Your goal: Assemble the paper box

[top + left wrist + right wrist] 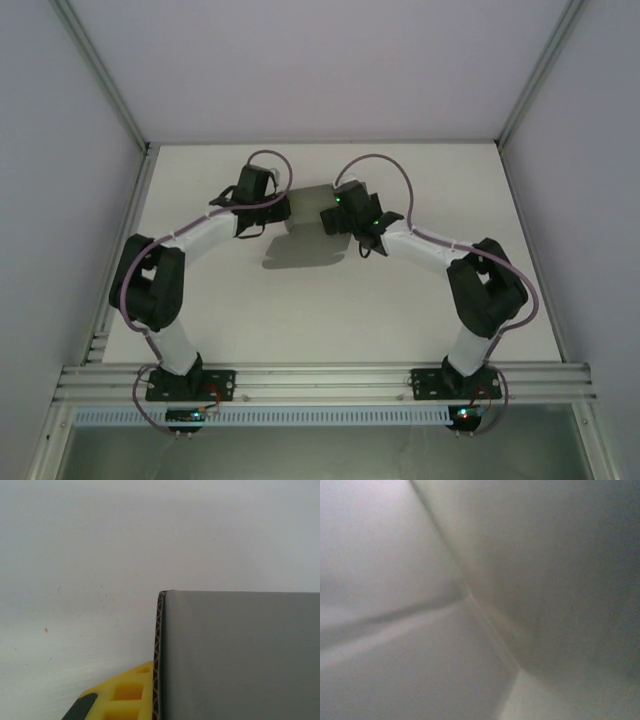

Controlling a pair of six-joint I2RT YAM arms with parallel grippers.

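Paper box (308, 207), above table (400, 300), long axis running left-right

The white table (330, 320) I work on is closed in by pale walls: a far wall (320, 60), a left wall (50, 200) and a right wall (600, 200). Silver metal posts (100, 70) mark the far corners. A ribbed aluminium rail (320, 380) runs along the near edge, with a white slotted strip (320, 413) just nearer. Close up, the tabletop bears a tiny orange speck (46, 629).
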